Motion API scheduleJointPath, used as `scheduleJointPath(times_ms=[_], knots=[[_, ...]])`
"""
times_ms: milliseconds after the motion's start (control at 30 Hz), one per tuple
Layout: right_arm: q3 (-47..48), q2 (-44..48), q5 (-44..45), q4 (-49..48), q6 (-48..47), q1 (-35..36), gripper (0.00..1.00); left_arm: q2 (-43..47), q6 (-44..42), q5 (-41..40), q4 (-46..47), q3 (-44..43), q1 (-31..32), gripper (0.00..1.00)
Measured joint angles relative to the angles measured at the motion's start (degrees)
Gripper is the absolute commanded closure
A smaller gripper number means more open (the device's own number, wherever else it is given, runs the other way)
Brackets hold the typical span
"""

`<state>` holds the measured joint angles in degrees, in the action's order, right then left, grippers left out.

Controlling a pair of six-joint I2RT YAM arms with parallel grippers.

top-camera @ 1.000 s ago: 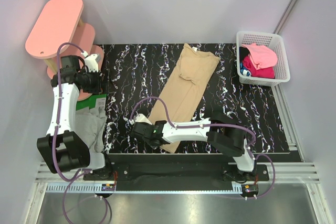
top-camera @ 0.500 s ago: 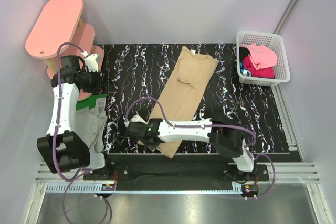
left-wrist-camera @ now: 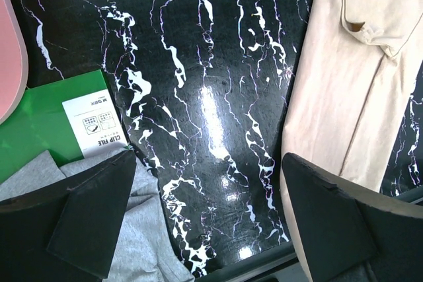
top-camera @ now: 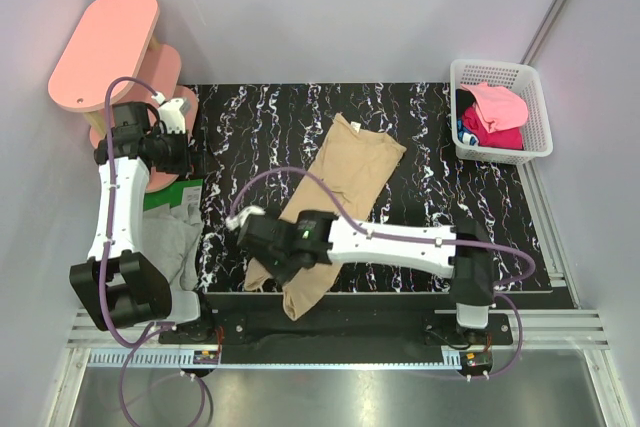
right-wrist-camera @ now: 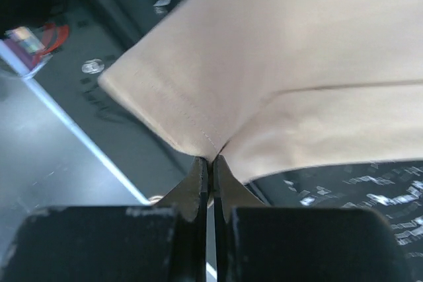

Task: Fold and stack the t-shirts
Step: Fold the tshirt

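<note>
Right wrist view: the right gripper [right-wrist-camera: 211, 160] clamps the tan t-shirt [right-wrist-camera: 284, 57] by its edge. Dragging could slip it free. The left gripper [left-wrist-camera: 208, 209] gapes.

Both my arms share one build: white tube links set between bulky black joint housings. On the left arm [top-camera: 112, 209] a purple cable [top-camera: 113, 93] arcs out near the wrist. The right arm [top-camera: 395, 240] carries a longer purple cable [top-camera: 290, 171] of its own, and a small green light [top-camera: 303, 234] glows on its black wrist block. The left fingers [left-wrist-camera: 86, 222] are broad, matte black wedges with flat faces. The right fingers [right-wrist-camera: 196, 186] are black too, narrowing to thin tips above a scuffed, boxy black body.
</note>
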<state>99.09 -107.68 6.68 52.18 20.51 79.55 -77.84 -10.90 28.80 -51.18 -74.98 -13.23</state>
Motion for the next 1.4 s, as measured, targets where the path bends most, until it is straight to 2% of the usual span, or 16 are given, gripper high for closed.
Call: scheduleJointPath(times_ms=[300, 567, 1033, 1067, 1100, 1133, 1200, 1233, 1267, 1333, 1400], knots=[[-5.6, 3.2, -2.9, -0.9, -3.5, -19.1, 1.0, 0.0, 0.0, 0.3, -0.1, -0.1, 0.0, 0.01], [-5.2, 2.5, -4.5, -1.9, -7.1, -24.6, 1.0, 0.0, 0.0, 1.0, -0.2, -0.9, 0.0, 0.01], [-2.2, -7.5, -7.3, -3.5, -10.1, -33.1, 0.98, -0.2, -1.1, 1.4, -0.3, -0.9, 0.0, 0.01], [-1.9, -8.1, -7.5, -3.5, -10.2, -33.9, 0.94, -0.2, -1.2, 1.5, -0.3, -0.9, 0.0, 0.01], [-1.4, -8.7, -7.9, -3.4, -10.3, -34.8, 0.86, -0.2, -1.4, 1.5, -0.3, -0.9, 0.0, 0.01], [-0.7, -9.4, -8.4, -3.4, -10.3, -35.6, 0.64, -0.2, -1.4, 1.5, -0.4, -0.9, 0.0, 0.01], [0.9, -11.0, -9.7, -3.5, -10.3, -37.2, 0.42, -0.2, -1.6, 1.5, -0.6, -0.9, 0.0, 0.01], [1.8, -11.8, -10.0, -3.4, -10.6, -38.0, 0.23, -0.2, -1.7, 1.5, -0.8, -0.9, 0.0, 0.01], [2.7, -12.5, -9.9, -3.5, -10.8, -38.6, 0.15, -0.2, -1.9, 1.5, -1.0, -0.9, 0.0, 0.01], [3.9, -13.6, -8.6, -3.5, -10.9, -39.7, 0.06, -0.1, -2.4, 1.6, -1.5, -0.9, 0.0, 0.01], [5.4, -14.3, -5.1, -2.7, -10.6, -40.7, 0.06, -0.1, -2.8, 1.6, -1.9, -0.9, 0.0, 0.01]])
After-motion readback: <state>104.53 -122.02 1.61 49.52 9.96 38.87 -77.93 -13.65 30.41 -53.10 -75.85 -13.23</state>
